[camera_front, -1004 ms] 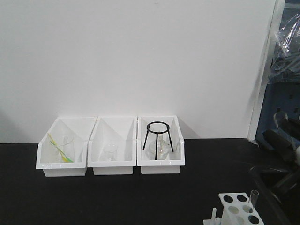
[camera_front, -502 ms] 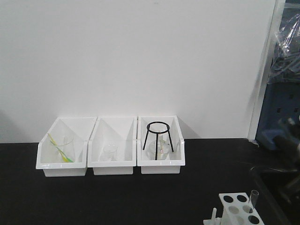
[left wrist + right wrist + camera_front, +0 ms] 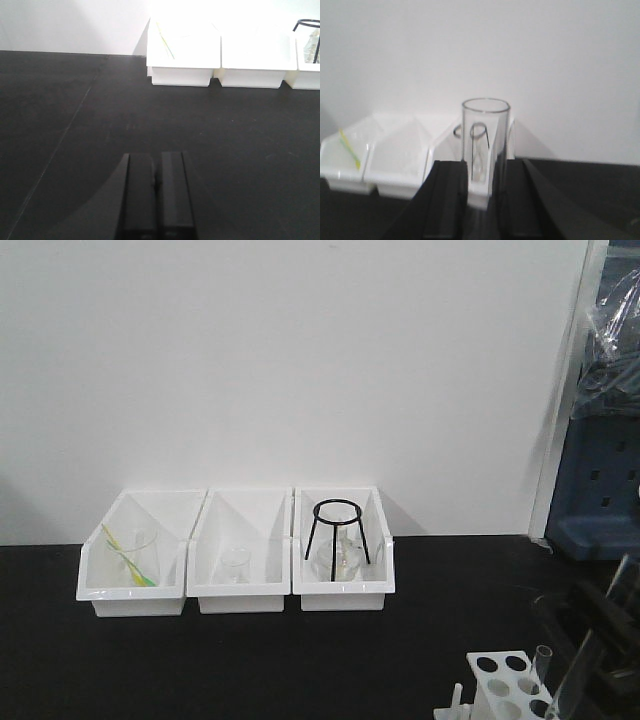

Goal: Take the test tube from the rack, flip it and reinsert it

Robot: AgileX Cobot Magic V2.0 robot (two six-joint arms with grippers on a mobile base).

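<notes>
Right wrist view is showing the right claw (image 3: 481, 170) grasping the test tube (image 3: 485, 135), both fingers pressing its sides and its rimmed mouth standing above them. In the front-facing view the held tube is leaning tilted just beside the rack (image 3: 503, 680) at the near right of the black tabletop (image 3: 250, 660). A second tube (image 3: 541, 660) is standing upright in a rack hole. Three white bins (image 3: 238, 598) are sitting against the wall. The left claw (image 3: 156, 159) is hovering clenched, grasping nothing, over the tabletop.
</notes>
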